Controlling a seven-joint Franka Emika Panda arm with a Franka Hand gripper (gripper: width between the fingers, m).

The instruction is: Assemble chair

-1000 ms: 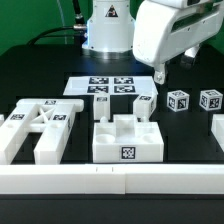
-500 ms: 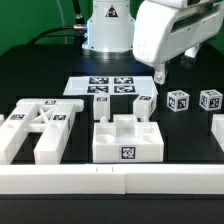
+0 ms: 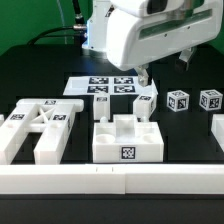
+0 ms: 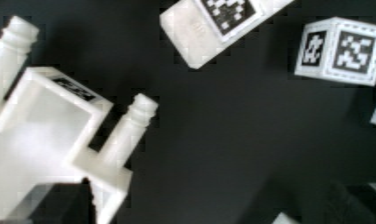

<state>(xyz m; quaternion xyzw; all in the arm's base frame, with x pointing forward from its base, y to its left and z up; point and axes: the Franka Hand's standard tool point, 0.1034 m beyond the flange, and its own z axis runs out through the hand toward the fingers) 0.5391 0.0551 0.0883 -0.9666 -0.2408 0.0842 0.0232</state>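
Step in hand: approach for a pick. No part is lifted and none are joined. The two-finger gripper (image 3: 143, 75) hangs spread wide with nothing between its fingers, above the table beside the seat block. The white blocky plastic seat block lies nearest it, just below. The short white plastic bar leg sits beyond that, and the white slotted plastic back frame (image 3: 35, 125) lies well apart. Next move, as judged: descend squarely over one part and close across its narrow faces. Against the earlier frame, the arm has swung toward the exterior view's left, and the parts are unmoved.
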